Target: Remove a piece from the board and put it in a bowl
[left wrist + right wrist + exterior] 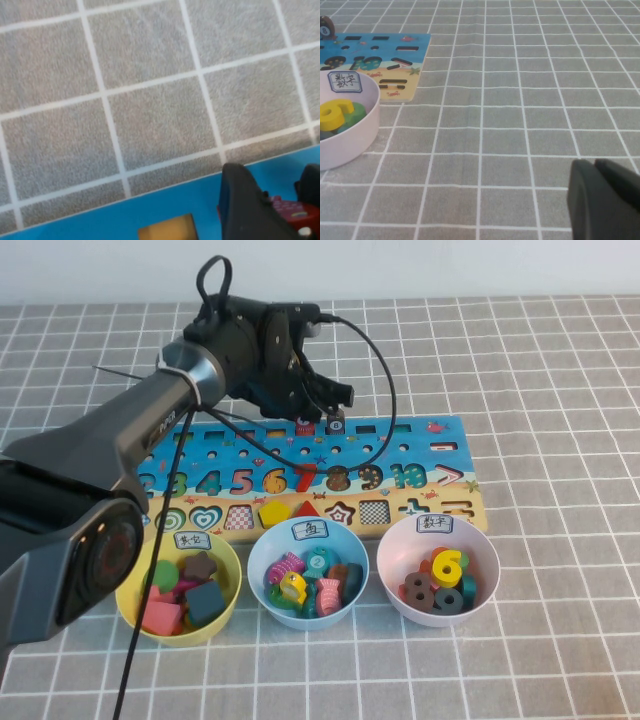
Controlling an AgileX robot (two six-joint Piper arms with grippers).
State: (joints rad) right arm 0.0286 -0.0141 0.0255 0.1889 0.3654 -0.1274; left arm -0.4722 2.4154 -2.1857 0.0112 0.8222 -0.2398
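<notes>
The left gripper (318, 412) reaches over the far edge of the board (420, 455), which lies flat on the grey tiled worktop (560, 390). Its jaws are down at the board's top row, one on each side of the piece (290, 212), a small red peg standing upright there; from the left wrist view the dark fingers (245, 205) flank the peg closely, but whether they are pressing on it cannot be told. Just beside the left gripper, a dark grey-black peg (335, 423) stands on the same row.

In front of the board, on the robot's side, three bowls sit in a line. The bowl (268, 562), light blue with a white label on its far rim, is in the middle and holds several colourful pieces. The yellow bowl (131, 605) is to its left and the pale pink bowl (392, 548) to its right, each also holding pieces.

The right gripper (605, 200) is out of the high view; in the right wrist view it sits low over the bare worktop, well apart from the board and to the right of the pink bowl, with its jaws together.
</notes>
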